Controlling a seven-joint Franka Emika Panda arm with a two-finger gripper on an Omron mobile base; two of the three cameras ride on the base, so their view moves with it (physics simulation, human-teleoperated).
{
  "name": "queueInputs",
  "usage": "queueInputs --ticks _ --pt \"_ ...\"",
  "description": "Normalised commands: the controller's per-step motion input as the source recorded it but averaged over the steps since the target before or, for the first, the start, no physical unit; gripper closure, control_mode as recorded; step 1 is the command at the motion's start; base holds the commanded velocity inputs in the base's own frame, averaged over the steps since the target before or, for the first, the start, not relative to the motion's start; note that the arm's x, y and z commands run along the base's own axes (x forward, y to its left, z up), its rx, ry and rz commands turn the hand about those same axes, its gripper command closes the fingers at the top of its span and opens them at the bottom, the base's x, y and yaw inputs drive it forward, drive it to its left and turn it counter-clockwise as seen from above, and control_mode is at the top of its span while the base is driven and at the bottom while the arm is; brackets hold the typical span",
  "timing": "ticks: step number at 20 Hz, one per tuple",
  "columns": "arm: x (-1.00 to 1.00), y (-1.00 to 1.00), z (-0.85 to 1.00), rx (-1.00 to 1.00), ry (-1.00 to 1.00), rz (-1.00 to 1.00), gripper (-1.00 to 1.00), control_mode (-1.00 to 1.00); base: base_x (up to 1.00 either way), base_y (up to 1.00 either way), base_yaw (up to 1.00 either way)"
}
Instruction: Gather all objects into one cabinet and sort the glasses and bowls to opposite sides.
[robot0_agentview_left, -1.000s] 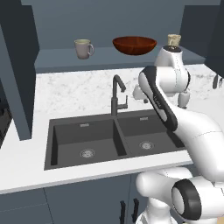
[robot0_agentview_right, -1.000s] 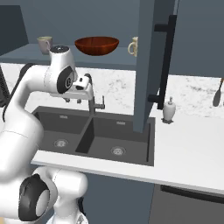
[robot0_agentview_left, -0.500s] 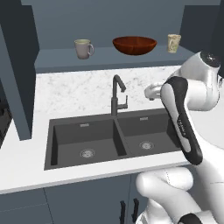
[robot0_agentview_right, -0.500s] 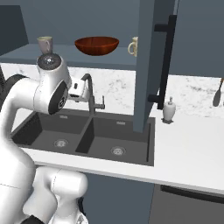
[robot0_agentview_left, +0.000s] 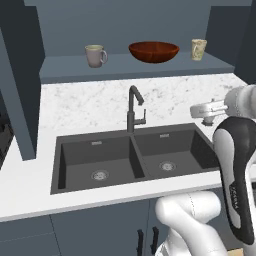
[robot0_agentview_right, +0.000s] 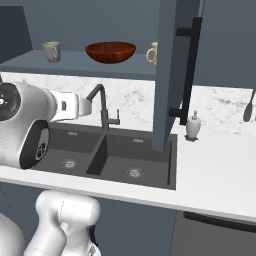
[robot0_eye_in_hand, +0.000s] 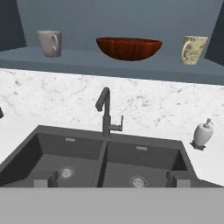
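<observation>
The jaws of the gripper (robot0_eye_in_hand: 112, 183) are spread wide, empty. The bowl (robot0_eye_in_hand: 129, 47) is seen at twelve o'clock on the cabinet (robot0_eye_in_hand: 131, 68) shelf, between two cups.

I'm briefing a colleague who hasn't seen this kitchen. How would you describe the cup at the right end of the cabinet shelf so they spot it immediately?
Start at the dark double sink and look up to the open slate-blue cabinet above the counter. Three things stand on its bottom shelf: a grey-beige mug at left, a wide red-brown bowl in the middle, and the cup at right. It alone is cream with mottled markings.
</observation>
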Motion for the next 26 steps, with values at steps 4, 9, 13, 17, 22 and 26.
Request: queueInputs --ticks 4,9,13,17,22,26 --pt "-0.81 -0.38 0.96 -0.24 -0.04 0.0 -1.0 -1.0 0.0 0.0 0.0" --pt "-0.13 0.0 0.08 -0.03 -0.02 0.01 -1.0 -1.0 0.0 0.0 0.0" --pt "0.0 -0.07 0.0 0.06 0.0 -0.05 -1.0 -1.0 0.0 0.0 0.0" --pt "-0.04 0.0 0.01 0.01 0.0 -0.03 -1.0 -1.0 0.0 0.0 0.0" --pt "-0.1 0.0 0.0 -0.01 0.0 0.0 -1.0 -1.0 0.0 0.0 0.0" --pt "-0.01 0.0 -0.03 0.0 0.0 0.0 -1.0 -1.0 0.0 0.0 0.0"
